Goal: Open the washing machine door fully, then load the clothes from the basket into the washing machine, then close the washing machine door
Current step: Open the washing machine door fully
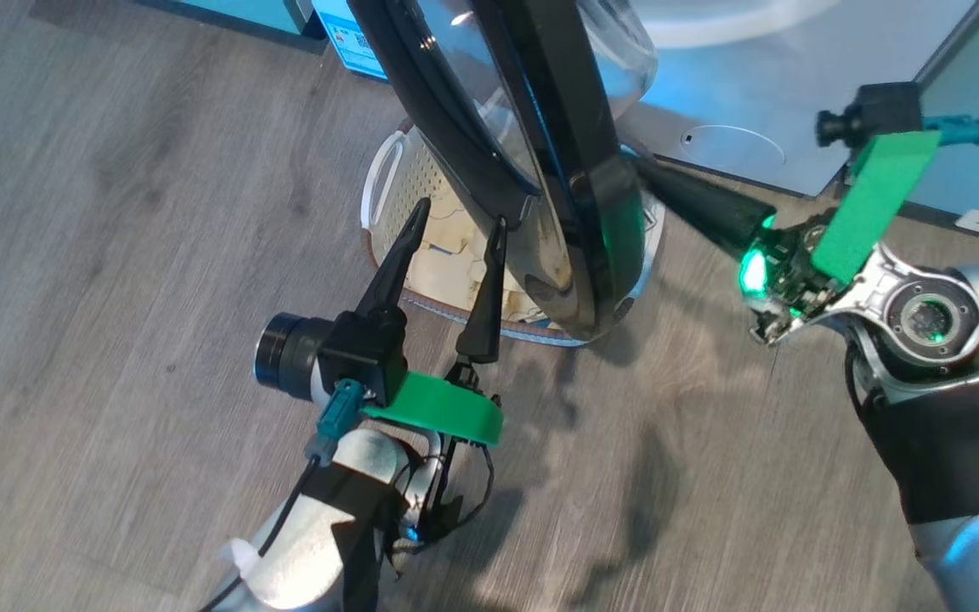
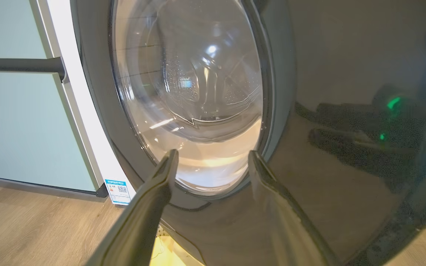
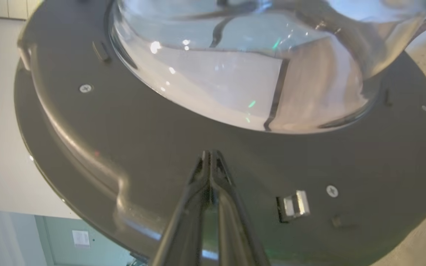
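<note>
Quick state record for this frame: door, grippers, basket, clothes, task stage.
door: washing machine door partly open, above the basket
left: left gripper open, empty, by the door's outer face
right: right gripper shut, tips at the door's inner rim
load: clothes lie in the basket
stage: door not yet fully open

black-rimmed glass door (image 1: 557, 170) swung open over the basket (image 1: 421, 183); yellow clothes (image 1: 447, 272) inside

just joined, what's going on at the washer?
The washing machine door stands partly open. The right hand, shut, has its tips against the door's inner face, apparently to push it wider. The left hand hovers open on the door's outer side, above the basket. The clothes lie in the basket.
</note>
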Available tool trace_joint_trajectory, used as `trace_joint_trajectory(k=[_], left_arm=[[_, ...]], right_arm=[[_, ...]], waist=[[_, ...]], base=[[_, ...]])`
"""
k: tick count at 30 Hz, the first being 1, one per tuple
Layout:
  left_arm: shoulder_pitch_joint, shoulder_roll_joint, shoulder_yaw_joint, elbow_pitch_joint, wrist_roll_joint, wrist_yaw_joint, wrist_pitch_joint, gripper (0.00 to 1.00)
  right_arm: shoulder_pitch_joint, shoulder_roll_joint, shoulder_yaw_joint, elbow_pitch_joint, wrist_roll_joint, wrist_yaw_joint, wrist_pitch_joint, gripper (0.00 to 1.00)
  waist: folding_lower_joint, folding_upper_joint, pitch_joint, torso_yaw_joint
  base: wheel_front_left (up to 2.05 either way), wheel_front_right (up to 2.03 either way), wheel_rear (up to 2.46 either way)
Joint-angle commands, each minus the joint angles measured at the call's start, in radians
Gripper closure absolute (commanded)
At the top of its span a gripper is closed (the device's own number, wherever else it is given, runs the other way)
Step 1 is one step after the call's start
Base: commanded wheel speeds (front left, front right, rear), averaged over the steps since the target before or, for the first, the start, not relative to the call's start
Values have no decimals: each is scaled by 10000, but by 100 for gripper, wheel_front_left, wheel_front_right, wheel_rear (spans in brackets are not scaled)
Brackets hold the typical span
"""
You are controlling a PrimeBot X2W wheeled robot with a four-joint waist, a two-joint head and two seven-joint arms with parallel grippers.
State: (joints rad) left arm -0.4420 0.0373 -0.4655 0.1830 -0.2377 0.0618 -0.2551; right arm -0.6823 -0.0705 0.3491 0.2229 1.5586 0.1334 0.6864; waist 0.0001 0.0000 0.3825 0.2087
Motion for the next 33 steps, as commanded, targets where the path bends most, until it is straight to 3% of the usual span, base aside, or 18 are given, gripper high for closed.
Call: trace_joint_trajectory(k=[1, 7, 8, 9, 10, 19, 28, 33], left_arm=[[83, 129, 339, -276, 111, 4, -67, 0], [138, 129, 438, -250, 161, 0, -67, 0], [157, 129, 495, -228, 199, -11, -67, 0], [170, 129, 523, -213, 238, -16, -67, 0], [186, 129, 556, -204, 259, -18, -67, 0], [451, 129, 953, -127, 394, -68, -67, 0], [688, 129, 1255, -45, 489, -121, -67, 0], [862, 129, 1444, 49, 566, -189, -67, 0]], right_arm=[[38, 202, -57, -299, 25, -27, -285, 100], [220, 200, -987, -321, -241, -27, -1908, 100], [315, 189, -1382, -426, -403, -27, -2537, 26], [385, 146, -1562, -504, -515, -27, -2822, 4], [477, 108, -1752, -566, -611, -27, -3108, 0], [1518, -573, -2727, -1189, -2488, -27, -5509, 0], [2597, -1282, -3084, -1202, -5322, -27, -7868, 0], [3208, -1624, -3344, -944, -7661, -27, -8949, 0]], waist=[[-1, 0, -34, -12], [-1, 0, -101, -144], [-1, 0, -129, -222], [-1, 0, -150, -261], [-1, 0, -167, -302], [-1, 0, -441, -804], [-1, 0, -773, -1222], [-1, 0, -1021, -1439]], base=[[0, 0, 0], [0, 0, 0], [0, 0, 0], [0, 0, 0], [0, 0, 0], [0, 0, 0], [0, 0, 0], [0, 0, 0]])
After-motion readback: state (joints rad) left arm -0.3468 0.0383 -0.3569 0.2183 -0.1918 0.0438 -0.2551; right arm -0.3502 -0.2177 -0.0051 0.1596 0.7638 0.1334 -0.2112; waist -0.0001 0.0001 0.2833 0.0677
